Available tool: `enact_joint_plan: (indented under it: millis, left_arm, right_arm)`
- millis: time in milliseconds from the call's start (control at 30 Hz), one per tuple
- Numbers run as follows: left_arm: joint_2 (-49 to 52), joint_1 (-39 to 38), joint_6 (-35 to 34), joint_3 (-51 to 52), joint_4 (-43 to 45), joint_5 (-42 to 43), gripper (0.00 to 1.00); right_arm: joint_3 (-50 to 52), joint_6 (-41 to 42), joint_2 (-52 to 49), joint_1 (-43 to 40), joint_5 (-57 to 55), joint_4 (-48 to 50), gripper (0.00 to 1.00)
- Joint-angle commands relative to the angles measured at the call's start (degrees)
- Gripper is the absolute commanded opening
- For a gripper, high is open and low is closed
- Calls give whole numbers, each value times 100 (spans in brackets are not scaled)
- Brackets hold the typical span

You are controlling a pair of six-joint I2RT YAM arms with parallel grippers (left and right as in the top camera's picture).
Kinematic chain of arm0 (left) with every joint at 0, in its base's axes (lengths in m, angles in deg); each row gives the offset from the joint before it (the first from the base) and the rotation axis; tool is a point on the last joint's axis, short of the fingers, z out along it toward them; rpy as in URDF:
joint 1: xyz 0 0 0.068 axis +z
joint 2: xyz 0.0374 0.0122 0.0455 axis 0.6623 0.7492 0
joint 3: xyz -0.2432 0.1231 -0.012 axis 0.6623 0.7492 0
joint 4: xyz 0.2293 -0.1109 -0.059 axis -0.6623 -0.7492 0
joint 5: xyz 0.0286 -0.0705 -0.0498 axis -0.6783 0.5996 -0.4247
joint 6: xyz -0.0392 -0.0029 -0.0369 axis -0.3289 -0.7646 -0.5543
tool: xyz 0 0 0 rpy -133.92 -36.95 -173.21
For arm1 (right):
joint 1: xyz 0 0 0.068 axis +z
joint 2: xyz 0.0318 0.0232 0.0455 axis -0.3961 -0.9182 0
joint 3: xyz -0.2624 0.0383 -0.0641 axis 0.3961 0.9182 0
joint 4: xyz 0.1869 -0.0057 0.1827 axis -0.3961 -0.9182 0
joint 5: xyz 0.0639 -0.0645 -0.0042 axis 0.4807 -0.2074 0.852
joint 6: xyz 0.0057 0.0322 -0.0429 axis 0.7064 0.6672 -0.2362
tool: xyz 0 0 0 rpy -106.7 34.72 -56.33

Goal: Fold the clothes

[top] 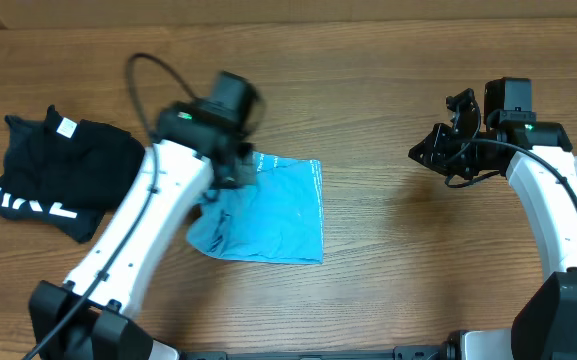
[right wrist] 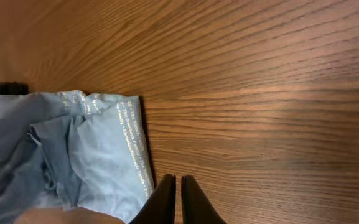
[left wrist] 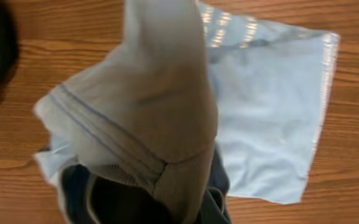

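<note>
Fold in hand: left claw point(top: 240, 168) gripped the light-blue T-shirt point(top: 280, 215) by a raised edge, right claw point(right wrist: 178, 200) closed empty right of it; the next move likely needed that edge laid across.

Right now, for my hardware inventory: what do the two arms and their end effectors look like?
The left arm and right arm have white rounded shells on black bases, black wrist housings with a small green light, and black cables alongside. The right end effector has slim dark fingers.
</note>
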Motion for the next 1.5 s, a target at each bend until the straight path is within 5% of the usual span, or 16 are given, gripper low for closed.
enact_joint_plan:
  millis: [0,400,667,833,933,1000,1033,1100,1267,1467]
  left_arm:
    - [269,-769,-1075,-160,33,-647,4]
    - [1784,-1869,-2142,-175,741,-138,4]
    - [1781,-1921,-2031,-321,1106,223,41]
    - [1770,-1709,-1794,-1617,-1027,-1198,54]
    - [1729,-1189,-1773,-1668,-1751,-1266,50]
    - [1731,-695,-1281,-1307,-1429,-1060,13]
    - [1733,-505,-914,-1064,-1067,-758,4]
    - [1733,-105,24,-299,118,208,4]
    - [1733,306,673,470,1231,887,4]
    - [1733,-162,697,492,2682,2782,4]
  right_arm:
    - [-90,-9,81,-15,72,-7,8]
    - [-90,-9,81,-15,92,-109,8]
    - [-90,-11,81,-15,87,-111,9]
    - [-90,-9,81,-15,90,-278,11]
    - [-90,-11,81,-4,90,-435,12]
    - [-90,-11,81,-4,87,-433,12]
    - [-90,-11,81,-4,87,-433,12]
    - [-90,-11,81,-4,87,-433,12]
    - [-90,-11,81,-4,87,-439,12]
    - [-90,-11,81,-4,85,-452,12]
